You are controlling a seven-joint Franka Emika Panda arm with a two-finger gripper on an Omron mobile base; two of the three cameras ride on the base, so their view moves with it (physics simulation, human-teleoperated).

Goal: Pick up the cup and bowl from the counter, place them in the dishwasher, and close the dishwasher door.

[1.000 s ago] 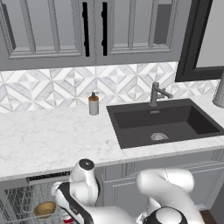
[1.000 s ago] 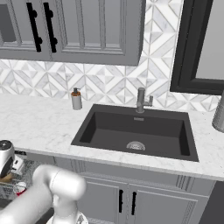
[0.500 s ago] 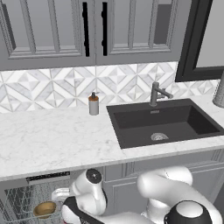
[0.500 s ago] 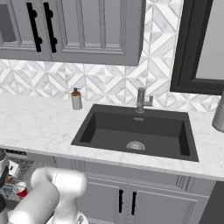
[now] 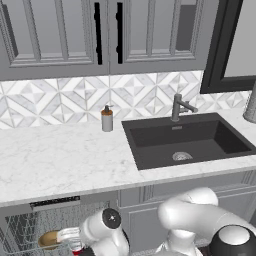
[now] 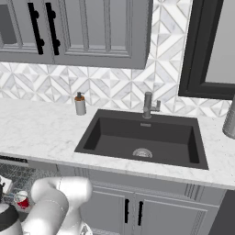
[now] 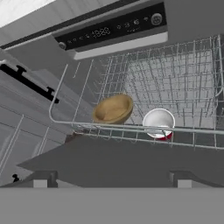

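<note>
The bowl [image 7: 113, 109] and the cup [image 7: 159, 124] are sitting side by side in the dishwasher [image 7: 175, 83] rack. The gripper [image 7: 111, 178] is standing wide open, gripping nothing.

The wire rack [image 7: 175, 78] stood mostly bare behind the bowl [image 7: 113, 109] and the cup [image 7: 159, 124]. Its front rail crossed before both. The counter [image 5: 55, 160] overhung the rack.

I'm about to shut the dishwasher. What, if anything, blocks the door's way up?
The pulled-out rack and the robot's arm do; the bowl and cup sit inside the rack, behind its front rail, and the open gripper holds nothing.
</note>
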